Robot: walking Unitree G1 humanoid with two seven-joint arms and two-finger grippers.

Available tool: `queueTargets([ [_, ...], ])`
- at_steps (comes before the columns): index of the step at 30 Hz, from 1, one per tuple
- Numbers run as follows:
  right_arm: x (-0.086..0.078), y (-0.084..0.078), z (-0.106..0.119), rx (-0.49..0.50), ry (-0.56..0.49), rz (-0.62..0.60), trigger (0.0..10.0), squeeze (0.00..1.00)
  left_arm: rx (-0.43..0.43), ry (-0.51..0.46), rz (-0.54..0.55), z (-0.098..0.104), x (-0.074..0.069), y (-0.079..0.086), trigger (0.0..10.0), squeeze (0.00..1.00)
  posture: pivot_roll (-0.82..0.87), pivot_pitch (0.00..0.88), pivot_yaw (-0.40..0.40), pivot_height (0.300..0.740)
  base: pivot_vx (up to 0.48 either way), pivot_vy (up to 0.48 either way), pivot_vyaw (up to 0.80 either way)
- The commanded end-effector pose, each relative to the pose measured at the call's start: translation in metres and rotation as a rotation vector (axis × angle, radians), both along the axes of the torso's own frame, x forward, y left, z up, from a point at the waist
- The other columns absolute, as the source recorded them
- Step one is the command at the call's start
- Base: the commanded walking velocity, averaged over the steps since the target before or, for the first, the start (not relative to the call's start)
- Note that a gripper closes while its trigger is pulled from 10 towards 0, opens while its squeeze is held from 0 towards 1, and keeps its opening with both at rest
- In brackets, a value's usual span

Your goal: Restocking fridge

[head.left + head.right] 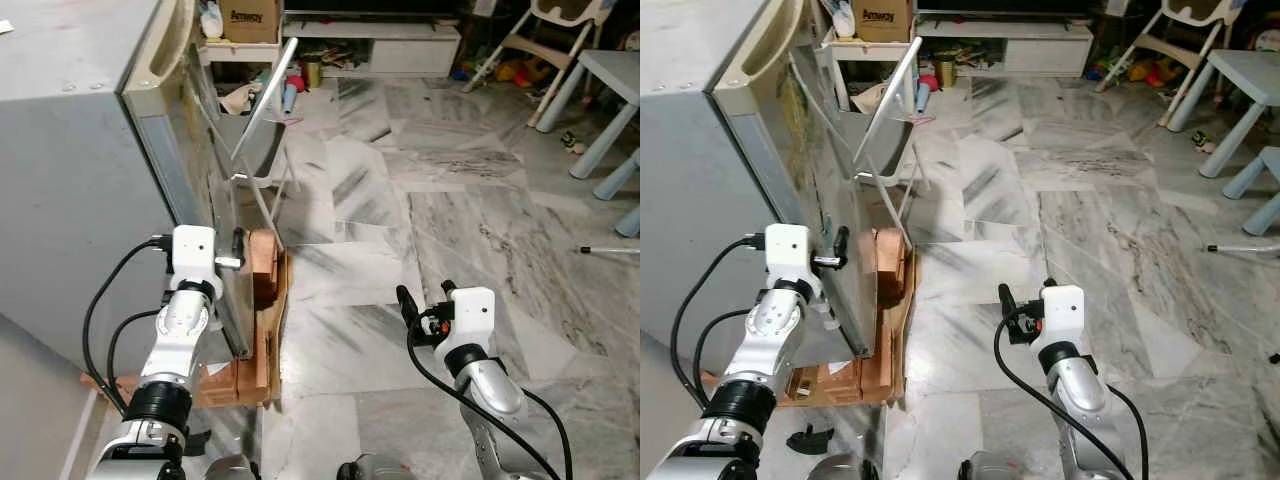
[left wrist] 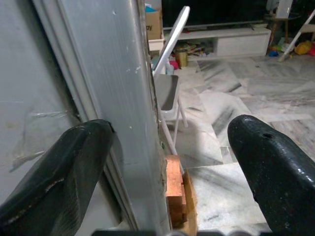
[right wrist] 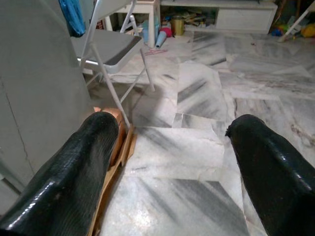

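Left wrist view, fridge door (image 2: pixel 130 113) edge upright, left claw (image 2: pixel 167 162) astride

fridge (image 1: pixel 70 180): grey, with a cream door edge
floor (image 1: pixel 450 200): white and grey streaky marble
folding chair (image 1: pixel 262 130): grey
blocks (image 1: pixel 262 290): orange-brown
small table (image 1: pixel 612 75): pale blue
grippers' fingers (image 3: pixel 74 182): shiny black

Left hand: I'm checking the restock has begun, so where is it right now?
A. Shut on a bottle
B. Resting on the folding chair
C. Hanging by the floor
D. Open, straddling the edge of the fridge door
D: the left hand is open with one finger either side of the fridge door edge.
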State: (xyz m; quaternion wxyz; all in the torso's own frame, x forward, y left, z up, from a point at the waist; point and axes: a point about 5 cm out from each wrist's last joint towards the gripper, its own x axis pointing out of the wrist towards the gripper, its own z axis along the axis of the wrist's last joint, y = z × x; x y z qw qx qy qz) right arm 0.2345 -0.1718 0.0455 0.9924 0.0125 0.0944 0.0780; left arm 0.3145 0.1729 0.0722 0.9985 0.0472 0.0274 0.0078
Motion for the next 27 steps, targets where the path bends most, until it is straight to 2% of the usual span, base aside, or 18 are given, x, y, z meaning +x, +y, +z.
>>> queueTargets([
  [1,0.002,0.000,0.007,0.003,-0.019,0.009,10.0,0.00,-0.002,0.009,0.001,-0.003,-0.004,-0.001,10.0,0.00,-0.06,0.017,-0.015,0.740,0.000,0.000,0.00],
  [4,0.003,0.002,0.006,0.007,-0.011,0.020,10.0,0.00,0.005,0.017,0.011,-0.006,-0.006,-0.001,10.0,0.00,-0.06,0.019,-0.015,0.740,0.000,0.000,0.00],
  [9,0.006,0.005,0.008,0.013,-0.013,0.028,10.0,0.00,0.003,0.012,0.021,0.000,0.003,0.003,10.0,0.00,-0.06,0.020,-0.015,0.740,0.000,0.000,0.00],
  [18,0.007,0.006,0.008,0.018,-0.015,0.024,10.0,0.00,0.013,0.002,-0.012,0.012,0.023,-0.006,10.0,0.00,-0.06,0.018,-0.006,0.740,0.000,0.000,0.00],
  [21,0.005,0.005,0.006,0.018,-0.007,0.019,10.0,0.00,-0.006,-0.006,-0.054,0.018,0.030,-0.017,10.0,0.00,-0.07,0.014,-0.001,0.740,0.000,0.000,0.00],
  [23,0.005,0.004,0.004,0.014,0.005,0.015,10.0,0.00,-0.006,-0.022,-0.107,0.024,0.033,-0.029,10.0,0.00,-0.07,0.013,0.001,0.740,0.000,0.000,0.00],
  [24,0.004,0.002,-0.003,-0.005,0.050,0.014,10.0,0.00,-0.003,-0.042,-0.244,0.030,0.034,-0.054,10.0,0.00,-0.07,0.012,0.002,0.740,0.000,0.000,0.00],
  [26,0.002,0.001,-0.011,-0.021,0.111,0.016,10.0,0.00,0.007,-0.068,-0.425,0.039,0.032,-0.086,10.0,0.00,-0.06,0.010,0.003,0.740,0.000,0.000,0.00],
  [27,-0.001,0.000,-0.016,-0.028,0.152,0.022,10.0,0.00,-0.001,-0.088,-0.542,0.046,0.027,-0.108,10.0,0.00,-0.06,0.010,0.004,0.740,0.000,0.000,0.00],
])
